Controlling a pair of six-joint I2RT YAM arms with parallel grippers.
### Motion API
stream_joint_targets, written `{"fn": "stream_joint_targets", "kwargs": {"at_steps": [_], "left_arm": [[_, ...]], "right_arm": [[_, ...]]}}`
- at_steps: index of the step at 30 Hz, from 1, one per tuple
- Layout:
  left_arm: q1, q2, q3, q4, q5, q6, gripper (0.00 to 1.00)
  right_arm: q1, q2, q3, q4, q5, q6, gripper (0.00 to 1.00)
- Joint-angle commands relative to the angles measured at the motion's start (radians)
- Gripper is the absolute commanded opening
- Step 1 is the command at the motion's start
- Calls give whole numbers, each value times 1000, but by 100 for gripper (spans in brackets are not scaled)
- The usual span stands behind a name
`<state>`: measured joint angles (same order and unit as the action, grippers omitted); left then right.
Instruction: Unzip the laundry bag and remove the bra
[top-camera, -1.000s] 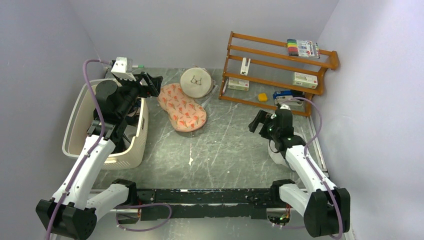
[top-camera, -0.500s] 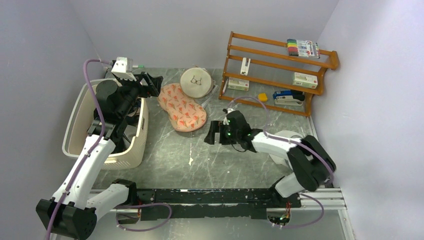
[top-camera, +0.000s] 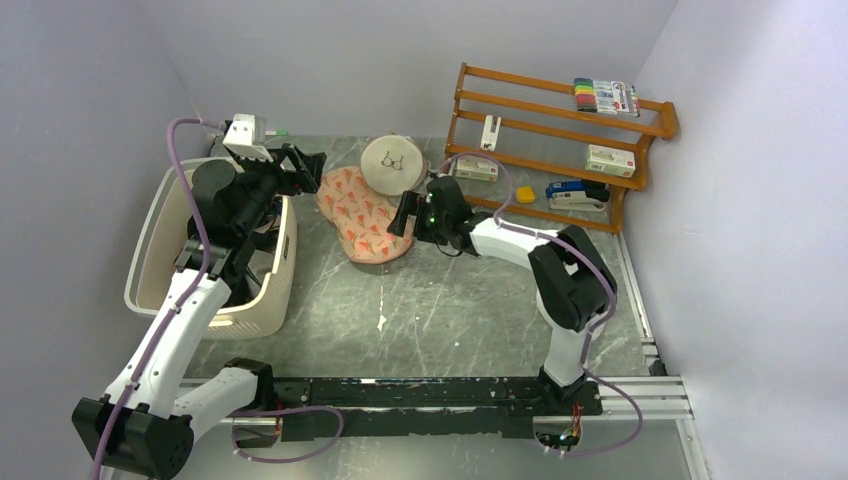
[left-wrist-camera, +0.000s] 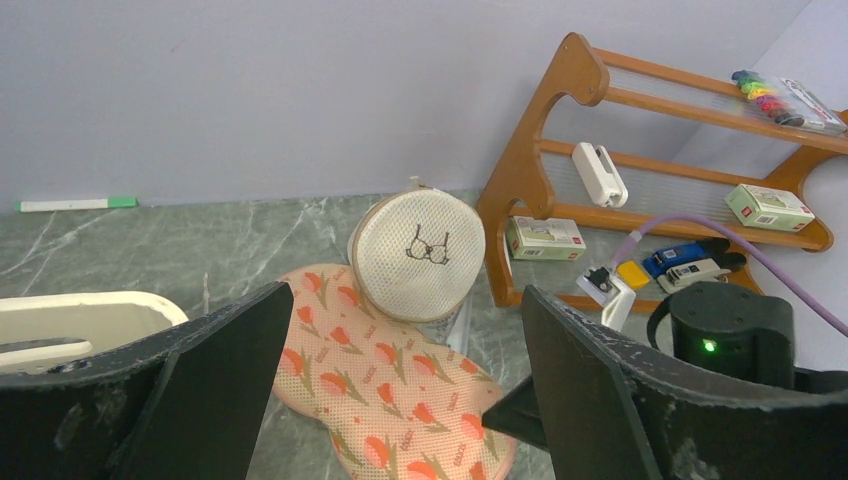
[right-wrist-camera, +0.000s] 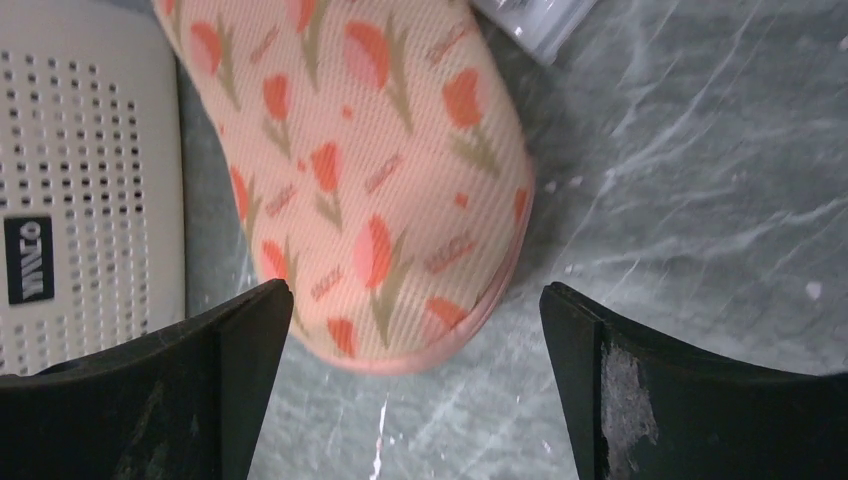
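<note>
Hovering at near edge of laundry bag (top-camera: 360, 215), right pincer (top-camera: 403, 215) jaws apart, likely positioning to unzip; left pincer (top-camera: 306, 168) apart too, raised near bag's far end.

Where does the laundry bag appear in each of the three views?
Top external: the laundry bag lies left of centre, just right of the basket.
Left wrist: the bag is low in the middle; the basket rim is at the lower left.
Right wrist: the bag fills the upper middle; the basket wall is at the left edge.
Shared landmark: the cream basket beside the bag.
</note>
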<state>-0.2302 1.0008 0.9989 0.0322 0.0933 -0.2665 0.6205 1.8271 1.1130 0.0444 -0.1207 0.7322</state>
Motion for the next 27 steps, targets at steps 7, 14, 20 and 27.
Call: {"fn": "stream_joint_targets", "kwargs": {"at_steps": [7,14,20,27], "left_arm": [[9,-9,12,18,29,4,97],[9,-10,14,18,35,1,97],[9,-9,13,23,41,-2,97],[9,-3,15,21,45,-5,96]], "right_arm": [[-30,128,98,52,-8,83,82],[-28,110,36,119,-78,84,60],[-24,39,-87,173,-158,82,33],[-21,-127,-261,113,-171,3,25]]}}
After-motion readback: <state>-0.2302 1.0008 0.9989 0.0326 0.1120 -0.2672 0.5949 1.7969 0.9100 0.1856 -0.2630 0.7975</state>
